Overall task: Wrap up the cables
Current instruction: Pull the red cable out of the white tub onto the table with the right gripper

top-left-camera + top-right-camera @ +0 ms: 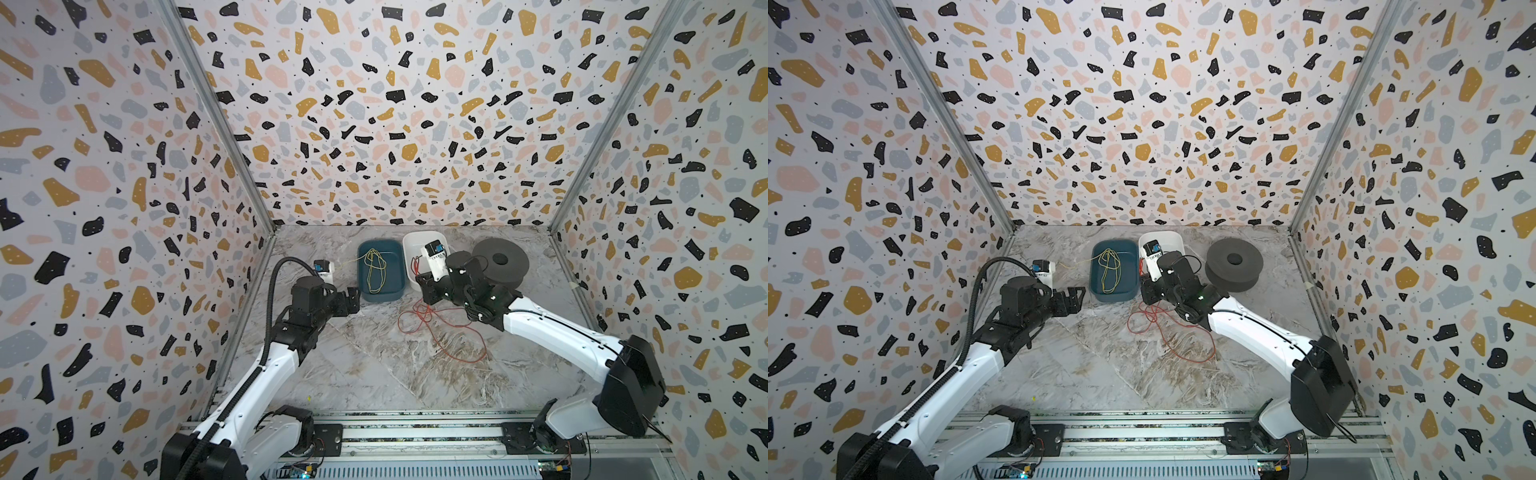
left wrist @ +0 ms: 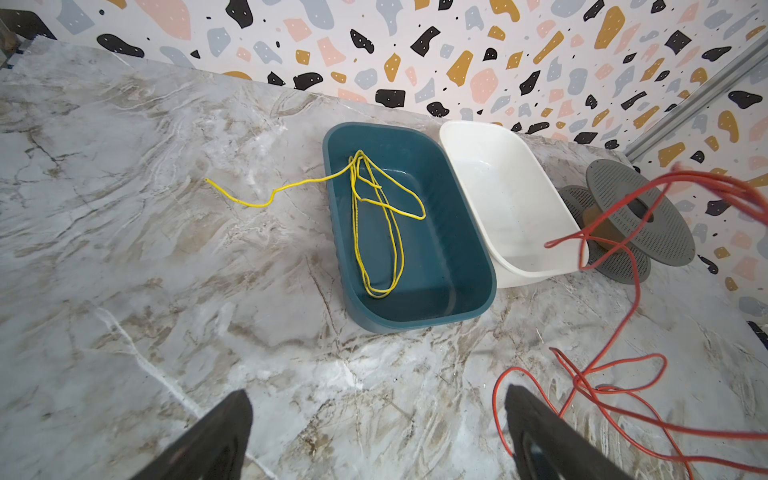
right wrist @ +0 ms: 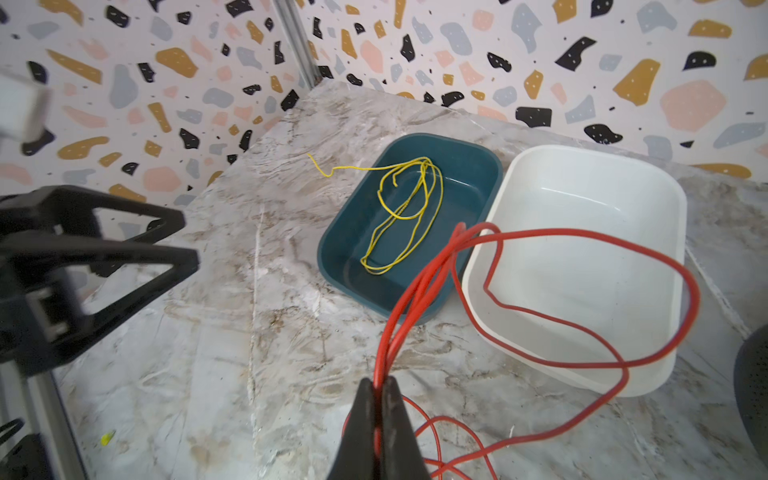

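I read right gripper (image 3: pixel 379 384) clenched on cables (image 3: pixel 410 307), lower centre of right wrist view. Red loops arc in front of white bin (image 3: pixel 582 151). Slack sprawls mid-frame on marble table (image 1: pixel 374 374) in both top views. Left gripper (image 2: pixel 378 390) spread wide, empty (yellow wire (image 2: pixel 357 232) lies in blue bin (image 2: pixel 415 324)).

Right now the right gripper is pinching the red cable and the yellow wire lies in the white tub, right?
Not quite: the yellow wire lies in the blue tub, not the white tub, as the right wrist view shows. The right gripper does pinch the red cable.
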### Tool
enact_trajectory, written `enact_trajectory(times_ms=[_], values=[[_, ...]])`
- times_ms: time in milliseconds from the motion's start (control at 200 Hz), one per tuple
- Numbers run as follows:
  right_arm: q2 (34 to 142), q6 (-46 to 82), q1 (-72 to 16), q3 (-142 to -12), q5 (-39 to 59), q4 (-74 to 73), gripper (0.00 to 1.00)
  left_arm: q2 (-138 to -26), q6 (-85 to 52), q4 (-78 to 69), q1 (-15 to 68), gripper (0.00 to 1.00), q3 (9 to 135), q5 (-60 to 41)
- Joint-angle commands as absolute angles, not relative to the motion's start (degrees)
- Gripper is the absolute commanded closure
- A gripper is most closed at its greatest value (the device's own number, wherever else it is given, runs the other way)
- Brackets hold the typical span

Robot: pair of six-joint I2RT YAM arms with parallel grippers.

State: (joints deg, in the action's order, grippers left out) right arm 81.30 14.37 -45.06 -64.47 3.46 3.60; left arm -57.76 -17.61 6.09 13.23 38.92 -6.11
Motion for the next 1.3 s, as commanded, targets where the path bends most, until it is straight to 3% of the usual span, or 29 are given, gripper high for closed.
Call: enact_trajectory(times_ms=[0, 275, 636, 1297], values=[[76.19, 8.52, -46.47, -61.60, 7.83, 1.65, 1.00, -57.34, -17.37, 4.59, 13.01, 0.04, 39.20, -5.69], [72.91, 2.28, -49.66, -53.46, 12.28, -0.20, 1.00, -57.06, -17.53, 4.92, 12.76, 0.04, 38.93, -5.38], [73.50, 1.21, -54.71, -46.38, 10.72, -1.53, 1.00, -56.97, -17.84, 5.01, 12.30, 0.04, 38.94, -4.66], [82.59, 3.68, -56.90, -41.97, 9.97, -3.95, 1.00, -57.71, -18.19, 5.98, 11.95, 0.04, 39.17, -2.81]])
